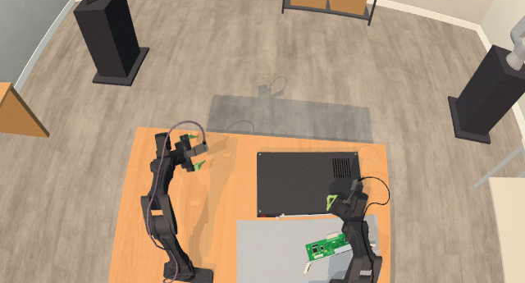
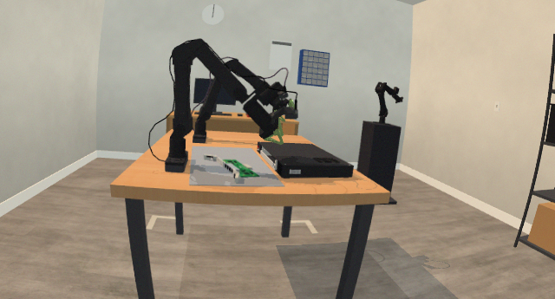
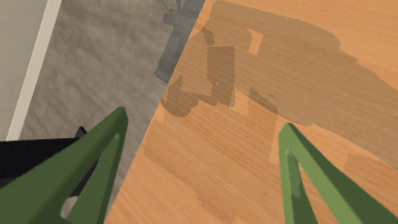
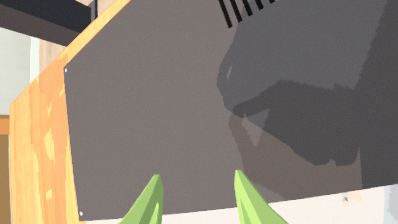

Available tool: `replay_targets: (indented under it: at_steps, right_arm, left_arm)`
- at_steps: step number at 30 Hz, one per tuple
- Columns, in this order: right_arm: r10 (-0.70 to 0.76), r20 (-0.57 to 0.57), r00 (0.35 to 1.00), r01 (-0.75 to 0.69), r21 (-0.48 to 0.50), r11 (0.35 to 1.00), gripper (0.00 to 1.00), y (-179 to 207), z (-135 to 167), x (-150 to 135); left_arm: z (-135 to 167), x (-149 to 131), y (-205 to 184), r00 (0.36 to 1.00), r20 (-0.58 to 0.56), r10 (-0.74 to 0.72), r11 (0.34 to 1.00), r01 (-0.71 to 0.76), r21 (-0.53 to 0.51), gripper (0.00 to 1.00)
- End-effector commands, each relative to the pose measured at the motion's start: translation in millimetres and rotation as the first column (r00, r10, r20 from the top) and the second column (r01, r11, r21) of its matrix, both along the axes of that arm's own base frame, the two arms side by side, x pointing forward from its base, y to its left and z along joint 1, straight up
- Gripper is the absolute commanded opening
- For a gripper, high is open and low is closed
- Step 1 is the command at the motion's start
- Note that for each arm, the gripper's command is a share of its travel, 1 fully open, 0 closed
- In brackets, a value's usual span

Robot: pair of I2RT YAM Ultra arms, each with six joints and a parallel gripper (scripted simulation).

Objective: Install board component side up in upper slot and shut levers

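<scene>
The green board [image 1: 326, 248] lies component side up on a grey mat [image 1: 283, 250], partly hidden by the right arm; it also shows in the exterior view [image 2: 236, 166]. The black enclosure [image 1: 308, 184] stands flat on the bench behind the mat, its front facing the mat. My right gripper [image 1: 334, 201] hovers over the enclosure's top near its front edge; in the right wrist view the fingers are partly apart with nothing between them above the lid [image 4: 200, 100]. My left gripper [image 1: 196, 152] is wide open and empty above bare bench [image 3: 205, 120].
The bench's far edge and the floor beyond show in the left wrist view [image 3: 100, 75]. Black pedestals [image 1: 108, 37] stand on the floor away from the bench. A white lever [image 1: 305, 267] juts from the board's near end.
</scene>
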State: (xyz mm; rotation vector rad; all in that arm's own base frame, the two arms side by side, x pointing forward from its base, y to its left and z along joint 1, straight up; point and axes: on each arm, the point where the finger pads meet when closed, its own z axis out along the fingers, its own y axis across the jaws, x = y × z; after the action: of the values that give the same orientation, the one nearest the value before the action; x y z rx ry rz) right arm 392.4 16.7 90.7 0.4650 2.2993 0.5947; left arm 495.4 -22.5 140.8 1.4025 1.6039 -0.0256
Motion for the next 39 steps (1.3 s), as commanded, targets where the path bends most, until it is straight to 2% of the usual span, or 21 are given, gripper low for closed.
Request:
replay_targets:
  at_steps: [1, 6, 11, 15, 17, 18, 25, 30, 32, 34, 39]
  right_arm:
    - [-0.048, -0.18, 0.983, 0.047, -0.008, 0.999, 0.47, -15, -19, -11]
    - [-0.191, -0.333, 0.923, 0.198, -0.014, 0.98, 0.47, -60, -25, -27]
    - [-0.27, -0.482, 0.834, 0.3, -0.017, 0.954, 0.47, -81, -35, -51]
    - [-0.301, -0.59, 0.75, 0.354, -0.026, 0.935, 0.47, -88, -45, -73]
    - [-0.301, -0.59, 0.75, 0.354, -0.026, 0.935, 0.47, -88, -45, -73]
    - [-0.306, -0.625, 0.718, 0.369, -0.031, 0.929, 0.47, -88, -47, -82]
    - [-0.32, -0.824, 0.468, 0.462, -0.081, 0.883, 0.47, -92, -54, -138]
    - [-0.306, -0.906, 0.293, 0.548, -0.103, 0.83, 0.47, -89, -61, -168]
    - [-0.28, -0.924, 0.259, 0.59, -0.079, 0.804, 0.47, -84, -69, -173]
    - [-0.28, -0.924, 0.259, 0.59, -0.079, 0.804, 0.47, -84, -69, -173]
    - [-0.259, -0.941, 0.216, 0.642, -0.063, 0.764, 0.47, -84, -75, -183]
  left_arm:
    - [10, 10, -7, 0.994, 0.048, 0.097, 0.995, -0.096, -0.023, 1.0]
    - [9, -4, -89, 0.997, 0.053, 0.049, 0.996, -0.045, -0.073, 1.0]
    - [8, -30, -158, 0.999, 0.054, -0.003, 0.992, 0.01, -0.128, 1.0]
    - [9, -55, -204, 0.998, 0.056, -0.037, 0.983, 0.046, -0.18, 1.0]
    - [9, -55, -204, 0.998, 0.056, -0.037, 0.983, 0.046, -0.18, 1.0]
    - [12, -61, -215, 0.998, 0.06, -0.036, 0.978, 0.048, -0.202, 1.0]
    - [24, -146, -305, 0.992, 0.052, -0.119, 0.918, 0.129, -0.374, 1.0]
    - [36, -223, -349, 0.98, 0.025, -0.199, 0.835, 0.182, -0.519, 1.0]
    - [39, -255, -361, 0.971, 0.008, -0.24, 0.798, 0.202, -0.568, 1.0]
    - [39, -255, -361, 0.971, 0.008, -0.24, 0.798, 0.202, -0.568, 1.0]
    - [44, -327, -374, 0.939, -0.034, -0.343, 0.713, 0.236, -0.66, 1.0]
